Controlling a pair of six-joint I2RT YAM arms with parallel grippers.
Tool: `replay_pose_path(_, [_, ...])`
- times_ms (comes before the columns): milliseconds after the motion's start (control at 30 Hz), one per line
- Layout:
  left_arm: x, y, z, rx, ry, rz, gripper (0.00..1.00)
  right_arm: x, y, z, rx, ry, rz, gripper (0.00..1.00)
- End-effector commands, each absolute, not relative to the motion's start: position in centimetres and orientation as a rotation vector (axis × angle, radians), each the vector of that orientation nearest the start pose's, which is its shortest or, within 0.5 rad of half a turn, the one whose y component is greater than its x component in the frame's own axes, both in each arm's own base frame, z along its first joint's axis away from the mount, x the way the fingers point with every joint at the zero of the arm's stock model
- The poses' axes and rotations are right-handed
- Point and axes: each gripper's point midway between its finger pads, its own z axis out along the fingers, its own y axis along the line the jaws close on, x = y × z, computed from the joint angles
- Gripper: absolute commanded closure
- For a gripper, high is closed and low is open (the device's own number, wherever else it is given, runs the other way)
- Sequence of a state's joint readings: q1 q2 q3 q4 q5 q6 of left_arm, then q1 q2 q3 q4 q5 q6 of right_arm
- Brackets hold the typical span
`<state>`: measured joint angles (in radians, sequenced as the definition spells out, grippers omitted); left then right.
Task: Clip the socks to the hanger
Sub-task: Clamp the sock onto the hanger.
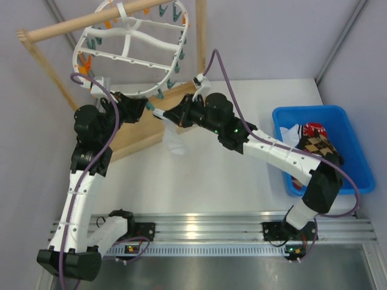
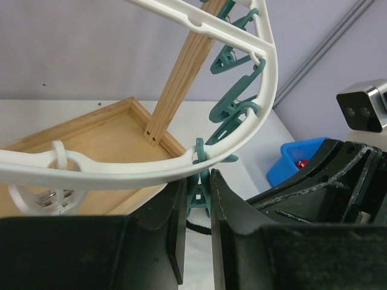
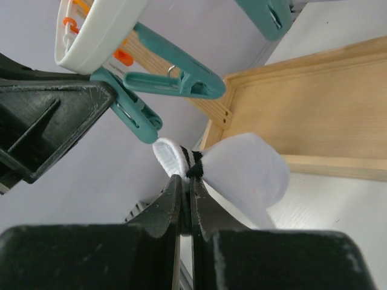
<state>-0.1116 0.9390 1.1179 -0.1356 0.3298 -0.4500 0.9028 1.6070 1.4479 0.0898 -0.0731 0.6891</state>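
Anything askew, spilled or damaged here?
Only the white plastic oval hanger: it hangs tilted off the wooden pole, its lower rim by the left gripper, shut on a teal clip. The right gripper pinches a dark-cuffed white sock. Nothing spilled or broken.

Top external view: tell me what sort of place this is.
Probably a robotics lab bench, not a laundry room: arms bolted to an aluminium rail, bare grey walls, and staged props, the hanger and a blue bin of socks.

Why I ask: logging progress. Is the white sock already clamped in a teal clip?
No, the white sock is pinched at its cuff by the right gripper, just below the teal clip.
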Motion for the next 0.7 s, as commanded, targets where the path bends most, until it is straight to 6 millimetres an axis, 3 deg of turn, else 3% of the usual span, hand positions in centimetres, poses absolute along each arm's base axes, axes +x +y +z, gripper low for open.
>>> replay_pose_path(0, [31.4, -11.7, 42.4, 0.042, 1.512, -0.737, 1.00, 30.3, 44.4, 38.9, -0.219, 1.647, 1.272, 1.00])
replay_pose_path(667, [31.0, -11.8, 41.8, 0.092, 1.518, -0.719, 1.00, 28.9, 45.7, 37.8, -0.461, 1.579, 1.329, 1.00])
